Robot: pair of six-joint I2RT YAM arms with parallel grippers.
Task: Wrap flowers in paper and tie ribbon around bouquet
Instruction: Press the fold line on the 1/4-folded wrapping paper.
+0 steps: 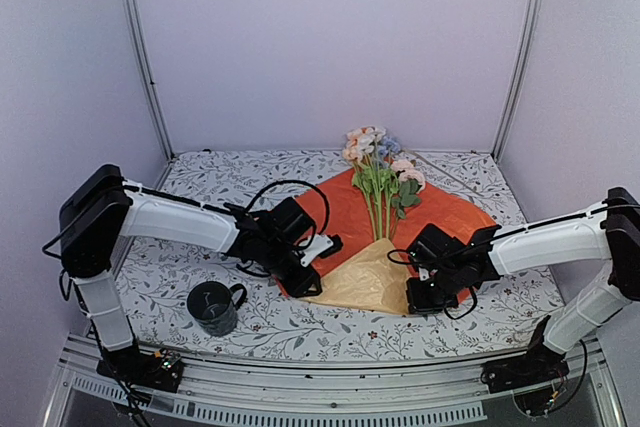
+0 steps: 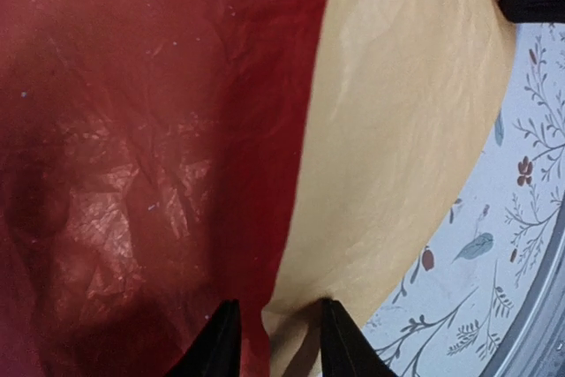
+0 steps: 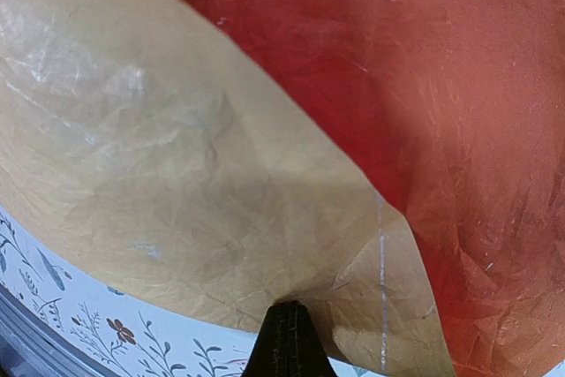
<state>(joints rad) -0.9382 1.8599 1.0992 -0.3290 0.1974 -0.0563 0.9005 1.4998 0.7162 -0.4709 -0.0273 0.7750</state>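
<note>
Centrally in the top view, the paper lies spread on the counter, orange-red side up. Its near corner is folded over, showing the mustard-yellow side at lower centre of the frame.

- The flowers lie on the paper just right of centre. Green stems run toward the yellow flap. Peach, white and pale blue heads sit past the paper's far edge.
- The left end effector is low at the paper's lower-left edge. In the left wrist view its two dark fingertips stand apart at the bottom of the frame. The border between red and yellow paper runs into the gap between them. Whether either tip touches the sheet cannot be told.
- The right end effector is at the right end of the yellow flap. In the right wrist view the jaws are together, pinched on the flap's near edge, with creases fanning out from the tip.
- A dark mug stands upright at lower left, well apart from the paper.
</note>
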